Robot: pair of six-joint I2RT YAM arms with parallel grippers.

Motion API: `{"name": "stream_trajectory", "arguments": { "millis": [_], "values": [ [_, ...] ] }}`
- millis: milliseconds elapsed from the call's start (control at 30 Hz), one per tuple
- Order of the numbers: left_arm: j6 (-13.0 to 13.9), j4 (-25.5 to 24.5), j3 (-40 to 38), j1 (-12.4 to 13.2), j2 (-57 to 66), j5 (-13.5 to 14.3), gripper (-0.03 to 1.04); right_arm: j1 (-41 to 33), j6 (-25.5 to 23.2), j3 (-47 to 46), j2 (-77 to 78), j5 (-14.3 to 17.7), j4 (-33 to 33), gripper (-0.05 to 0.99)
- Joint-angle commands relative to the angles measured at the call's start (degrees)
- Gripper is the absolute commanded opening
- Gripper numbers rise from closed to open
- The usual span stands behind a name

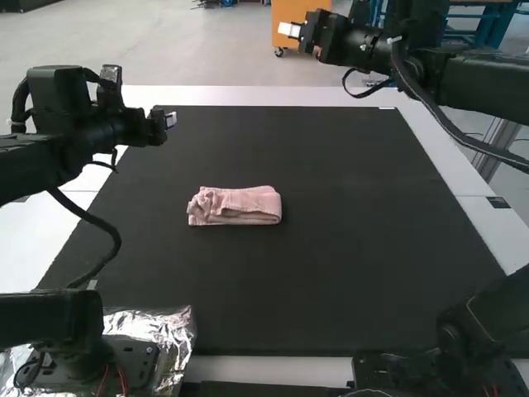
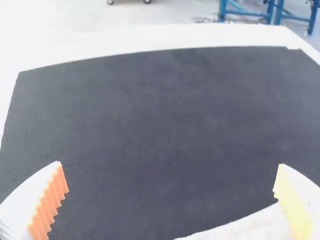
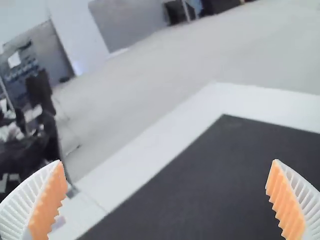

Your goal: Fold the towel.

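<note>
Left gripper point(image 1: 171, 120), upper left, and right gripper point(image 1: 289, 31), top right of centre, both gape wide; the folded pink towel point(image 1: 240, 207) lies lower in the high view, horizontally between them.

Towel point(image 1: 240, 205): pink. Mat point(image 1: 289, 157): black, plain. Surface point(image 1: 488, 227): white. Left arm point(image 1: 25, 169) and right arm point(image 1: 488, 83): black. Foil point(image 1: 178, 332): silver. Wires point(image 1: 122, 380): red. Left pincer point(image 1: 168, 121): fingers point(image 2: 19, 202) white, pads point(image 2: 49, 205) orange, ridged in rows. Right pincer point(image 1: 291, 30): fingers point(image 3: 21, 207) white, striped with ribs; pads point(image 3: 49, 202) orange, likewise ridged.
</note>
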State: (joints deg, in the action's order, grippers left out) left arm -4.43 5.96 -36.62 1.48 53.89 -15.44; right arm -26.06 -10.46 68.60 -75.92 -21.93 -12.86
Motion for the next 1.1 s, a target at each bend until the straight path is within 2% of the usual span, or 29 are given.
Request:
{"name": "stream_trajectory", "arguments": {
  "millis": [0, 33, 100, 167, 300, 367, 533, 600, 667, 700, 733, 800, 833, 867, 900, 967, 1000, 1033, 1067],
  "values": [
    [-0.7, -0.2, -1.6, -0.8, -8.2, 0.5, 0.97, 1.8, 5.5, -3.3, 11.8, 8.5, 0.6, 0.91],
    [-0.7, 0.2, -1.4, -0.8, -11.2, 0.4, 0.97, 2.6, 5.9, -4.8, 15.7, 8.6, 1.7, 0.91],
    [-0.8, 1.0, -0.8, -0.8, -17.3, 0.6, 0.97, 5.2, 5.9, -8.1, 23.3, 11.1, 3.6, 0.91],
    [-0.8, 0.1, -0.6, -0.6, -22.8, 0.7, 0.97, 8.2, 6.0, -11.3, 31.1, 11.6, 5.3, 0.91],
    [-1.0, -6.8, -0.1, -0.9, -33.3, 0.0, 0.97, 12.6, 7.3, -15.5, 47.0, 12.1, 13.0, 0.91],
    [-2.0, -8.7, 1.2, -0.9, -39.2, -0.2, 0.97, 14.2, 7.8, -17.4, 54.3, 12.5, 16.7, 0.91],
    [-3.2, -14.1, 4.1, -0.9, -52.7, 0.0, 0.97, 15.8, 8.5, -19.4, 69.7, 16.0, 23.8, 0.91],
    [-3.4, -16.7, 4.0, -0.9, -54.0, -0.1, 0.97, 16.5, 9.2, -19.8, 73.5, 17.5, 25.9, 0.91],
    [-4.1, -17.6, 3.3, -0.9, -53.9, 0.0, 0.97, 17.1, 11.8, -20.6, 76.2, 20.3, 29.0, 0.91],
    [-4.4, -17.5, 3.0, -0.9, -53.9, 0.1, 0.97, 17.3, 14.4, -21.4, 76.0, 23.5, 30.1, 0.91],
    [-4.3, -17.0, 3.1, -0.9, -53.9, 0.3, 0.97, 17.6, 14.9, -22.6, 75.8, 26.9, 29.6, 0.91],
    [-4.0, -16.2, 3.9, -0.9, -53.9, 0.2, 0.97, 17.9, 14.6, -27.6, 75.8, 31.2, 21.6, 0.91],
    [-3.8, -15.4, 4.5, -0.8, -53.9, 0.1, 0.97, 17.9, 14.8, -30.0, 75.9, 35.1, 18.0, 0.91],
    [-3.0, -14.5, 5.3, -0.8, -53.9, 0.1, 0.97, 17.9, 14.9, -32.6, 75.9, 36.4, 14.7, 0.91],
    [-1.6, -13.5, 6.4, -0.9, -53.9, 0.1, 0.97, 17.9, 15.0, -34.6, 75.8, 34.8, 12.6, 0.91],
    [3.1, -9.7, 9.7, -0.9, -53.9, -0.3, 0.97, 17.7, 17.0, -39.0, 75.8, 27.1, 10.8, 0.91],
    [5.0, -7.1, 12.1, -0.9, -53.9, 0.0, 0.97, 17.5, 18.5, -41.2, 75.8, 21.7, 9.3, 0.91],
    [7.0, -3.5, 14.6, -0.5, -53.9, 0.6, 0.97, 17.5, 20.6, -43.0, 75.8, 17.1, 8.1, 0.91],
    [8.6, 0.7, 17.2, -0.3, -53.8, 2.4, 0.97, 17.6, 21.5, -44.7, 75.9, 15.3, 7.9, 0.91]
  ]
}}
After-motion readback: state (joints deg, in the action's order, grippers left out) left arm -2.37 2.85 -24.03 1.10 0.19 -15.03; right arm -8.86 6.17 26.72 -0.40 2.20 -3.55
